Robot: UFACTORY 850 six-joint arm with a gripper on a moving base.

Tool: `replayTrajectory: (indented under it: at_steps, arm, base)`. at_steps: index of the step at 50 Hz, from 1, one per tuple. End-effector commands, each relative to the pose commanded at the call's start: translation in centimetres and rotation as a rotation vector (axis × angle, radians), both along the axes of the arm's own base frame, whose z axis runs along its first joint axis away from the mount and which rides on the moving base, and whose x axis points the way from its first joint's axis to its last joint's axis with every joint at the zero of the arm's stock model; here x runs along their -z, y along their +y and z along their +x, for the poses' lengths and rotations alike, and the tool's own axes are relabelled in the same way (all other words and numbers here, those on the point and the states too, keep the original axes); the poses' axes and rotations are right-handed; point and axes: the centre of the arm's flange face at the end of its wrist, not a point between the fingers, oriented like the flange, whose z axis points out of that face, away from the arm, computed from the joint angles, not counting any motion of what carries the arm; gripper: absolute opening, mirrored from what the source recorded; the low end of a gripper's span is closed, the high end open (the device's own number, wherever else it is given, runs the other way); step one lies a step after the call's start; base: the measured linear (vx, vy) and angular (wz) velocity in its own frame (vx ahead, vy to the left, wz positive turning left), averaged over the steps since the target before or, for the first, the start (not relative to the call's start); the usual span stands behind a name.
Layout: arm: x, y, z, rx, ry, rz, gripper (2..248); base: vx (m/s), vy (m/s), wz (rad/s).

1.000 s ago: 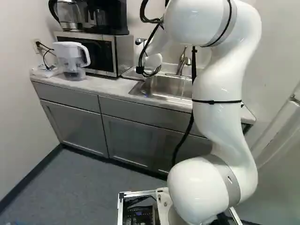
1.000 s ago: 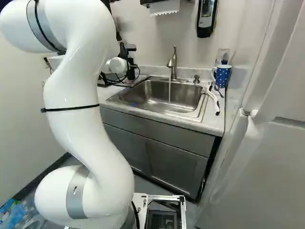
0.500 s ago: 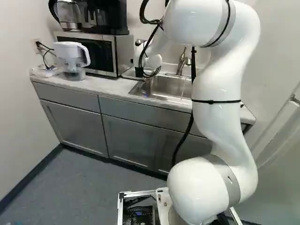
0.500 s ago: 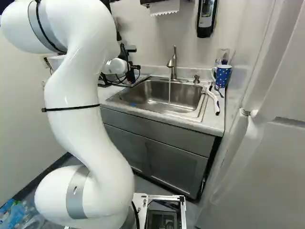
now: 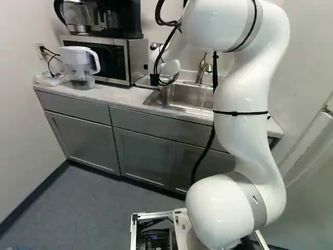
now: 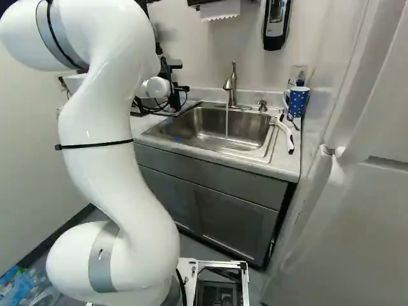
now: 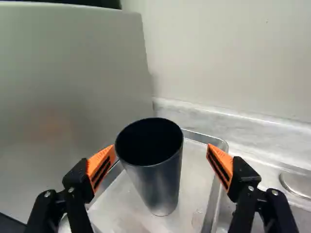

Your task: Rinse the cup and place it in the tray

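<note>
**Dark cup upright in metal tray, pincer spread around it**

One cup (image 7: 163, 187), dark, smooth and faintly glossy, round-mouthed and narrowing toward its foot. Stands upright in the tray. Inside too dark to make out any contents. One tray (image 7: 194, 194), shiny metal, raised rim, a few wet-looking spots on its floor.

Pincer (image 6: 174, 94) open: two black fingers, orange ridged pads, one to each side of the cup. One pad sits right by the cup's rim, whether touching I can't tell; the other stands apart.

Tray lies between microwave (image 5: 138, 60) and sink (image 6: 210, 131). Microwave: one, boxy, metal-sided, coffee maker (image 5: 122, 18) on top. One clear plastic water jug (image 5: 80, 65) with white lid and handle, beside the microwave on the pale, marbled tabletop (image 5: 119, 97).

Sink: one basin, brushed steel, rounded corners. One metal tap (image 6: 231, 86), thin stream of water falling from it. A small blue thing in the basin, too small to name. Right of the sink in the right base view: one blue spotted mug (image 6: 298, 102) and one white-handled brush (image 6: 286, 136).
</note>
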Motion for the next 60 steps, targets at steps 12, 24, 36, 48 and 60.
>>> replayTrajectory:
  at_steps: [12,24,36,48,60]
  arm:
    - [-1.4,0.0,-0.1,0.0,-0.022,0.003,247]
    - [-2.7,0.0,-0.2,0.0,-0.044,0.007,247]
    - [-4.1,0.0,-0.3,0.0,-0.067,0.01,247]
    - [-5.5,-0.1,-0.4,0.0,-0.09,0.014,247]
    - [-6.8,-0.1,-0.4,0.0,-0.113,0.018,247]
  base:
    - [0.0,0.0,0.0]
    - [0.0,0.0,0.0]
    - [0.0,0.0,0.0]
    - [0.0,0.0,0.0]
    - [0.0,0.0,0.0]
